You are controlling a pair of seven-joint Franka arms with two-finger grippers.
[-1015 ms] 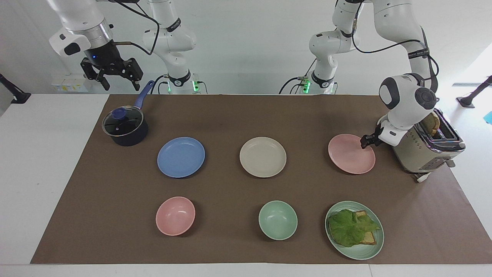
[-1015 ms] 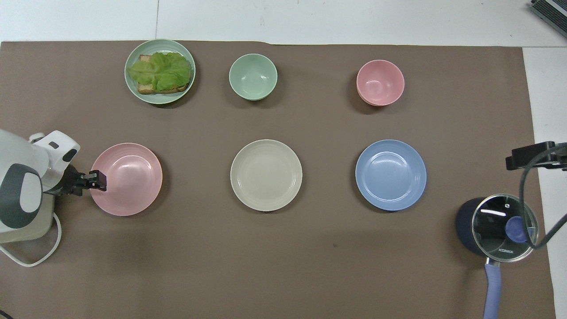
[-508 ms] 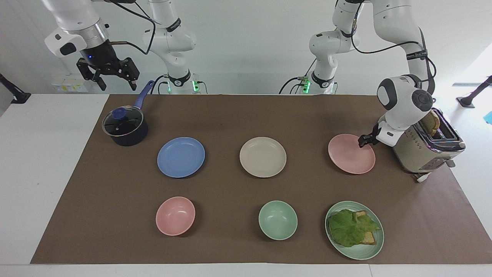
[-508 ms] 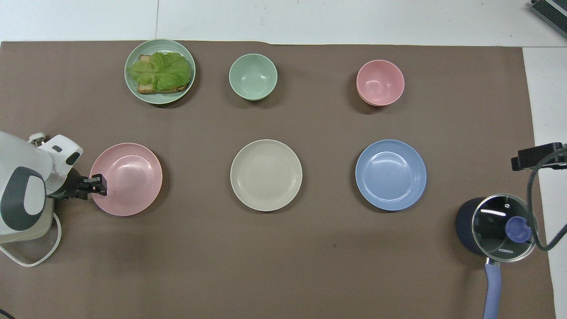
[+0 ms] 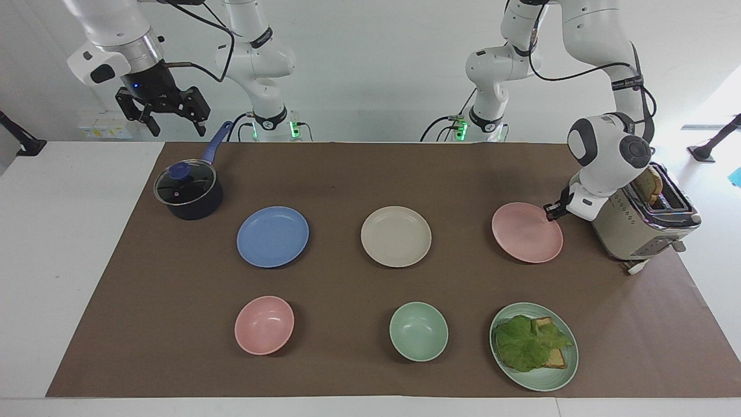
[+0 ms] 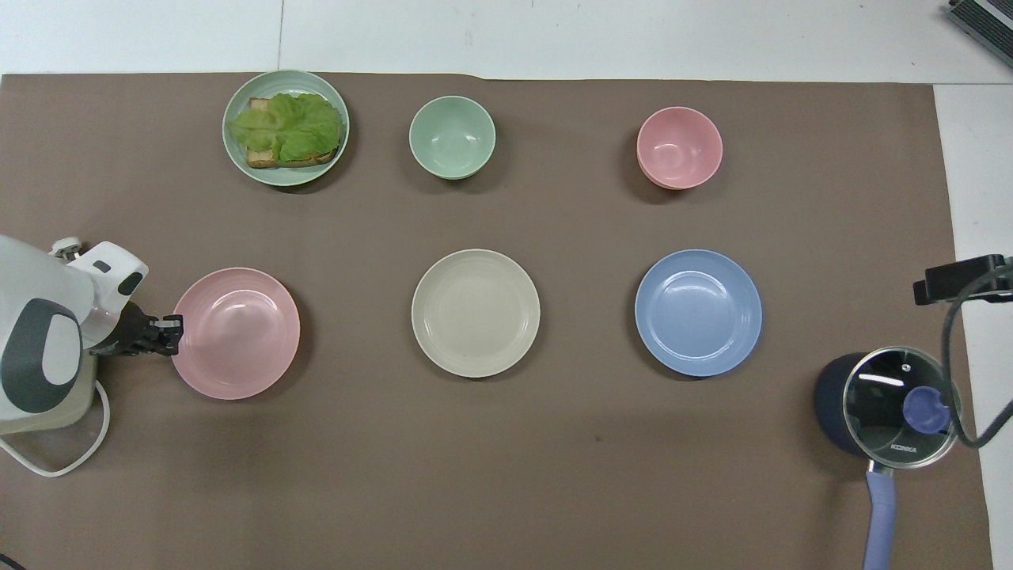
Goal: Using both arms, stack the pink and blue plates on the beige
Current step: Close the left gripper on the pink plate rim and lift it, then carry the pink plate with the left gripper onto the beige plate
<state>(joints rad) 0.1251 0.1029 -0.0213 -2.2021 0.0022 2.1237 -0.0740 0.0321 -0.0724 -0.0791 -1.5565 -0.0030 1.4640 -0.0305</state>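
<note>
**At the pink plate's rim: left gripper clamped on**

At the left arm's end of the table, left gripper (image 5: 550,209) low and pinched tight on the rim of the pink plate (image 5: 525,233), gripping the edge that faces the toaster (image 5: 648,223). Plate still flat on the brown mat (image 5: 370,174), not yet lifted. Just beside the gripper, the beige toaster with a slice of bread (image 5: 651,184) standing in its slot, white cord trailing off near its base.

Toward the middle of the table, well apart from the pink plate, the beige plate (image 5: 396,236) flat on the mat with nothing on it. Farther along toward the right arm's end, in the same row, the blue plate (image 5: 272,236), also flat and bare.

Farther from the robots, a second row: green plate (image 5: 544,379) carrying toast under a lettuce leaf (image 5: 529,343), then a green bowl (image 5: 418,331), then a pink bowl (image 5: 264,325).

At the right arm's end, nearer to the robots than the blue plate, a dark saucepan (image 5: 190,197) with a glass lid and blue handle. Up in the air above the table edge near the saucepan's handle, right gripper (image 5: 173,124), waiting, fingers spread wide and holding nothing.
</note>
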